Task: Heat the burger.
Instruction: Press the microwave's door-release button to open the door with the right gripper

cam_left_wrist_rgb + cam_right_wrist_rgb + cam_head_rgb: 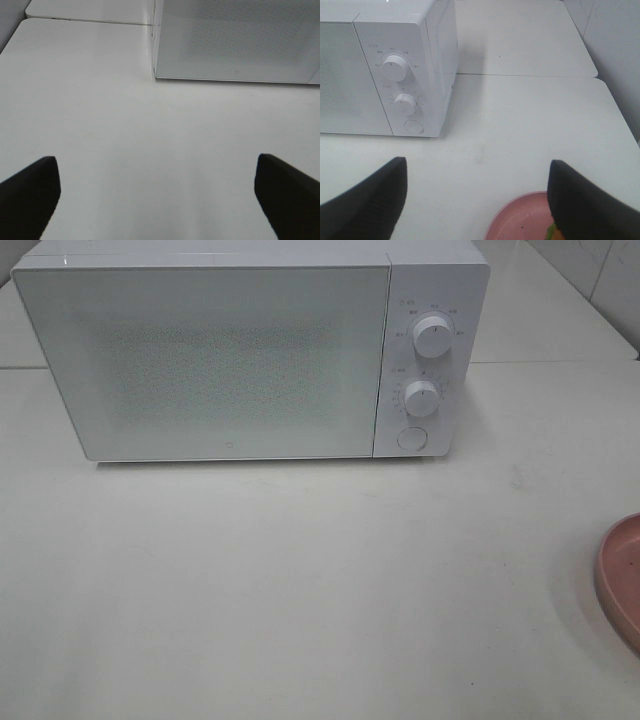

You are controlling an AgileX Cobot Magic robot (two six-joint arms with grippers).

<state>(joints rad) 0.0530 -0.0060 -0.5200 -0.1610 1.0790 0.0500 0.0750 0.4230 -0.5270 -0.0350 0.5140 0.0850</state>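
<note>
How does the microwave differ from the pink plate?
The microwave is white and boxy; the pink plate is round and shallow. The microwave stands at the back; the plate lies nearer, cut off at the high view's right edge. Both rest on the white table.

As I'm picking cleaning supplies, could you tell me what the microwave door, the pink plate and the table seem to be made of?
Microwave door: likely glass or glossy plastic, white, with a dotted mesh pattern and soft sheen. Pink plate: plastic or glazed ceramic, smooth with a raised rim; I cannot tell which. Table: probably white laminate, smooth, matte, faintly marked.
</note>
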